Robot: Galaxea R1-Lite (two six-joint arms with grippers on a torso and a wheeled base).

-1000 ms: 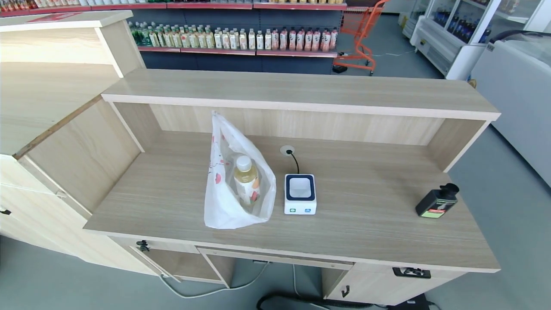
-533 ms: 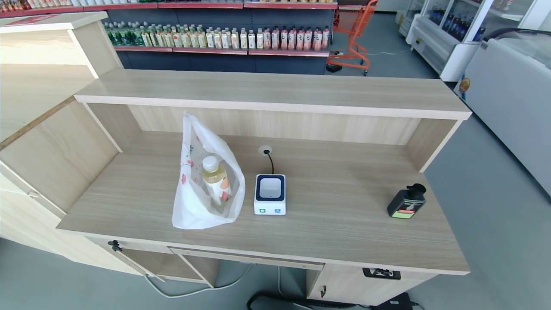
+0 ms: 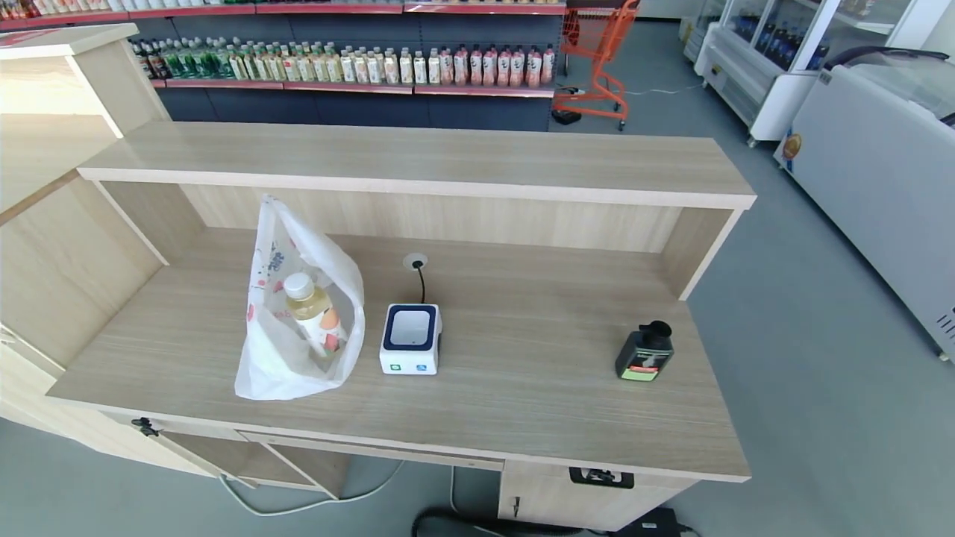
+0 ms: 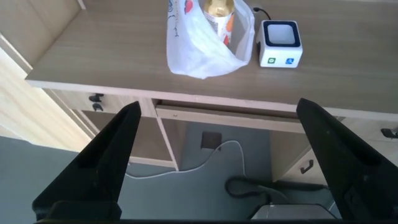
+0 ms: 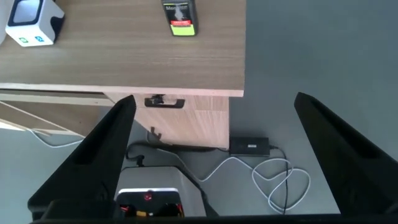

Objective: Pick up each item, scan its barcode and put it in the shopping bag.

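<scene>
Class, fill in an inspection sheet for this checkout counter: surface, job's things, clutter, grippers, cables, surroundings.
Surface: wooden counter, level.
Job's things: drink bottle inside bag, left of scanner; dark bottle near the right end.
Clutter: nothing seen.
Grippers: left gripper and right gripper open, in front of the counter, holding nothing.
Cables: scanner cable runs to a counter hole; floor cables below.
Surroundings: drink shelves, orange cart, freezers.
</scene>
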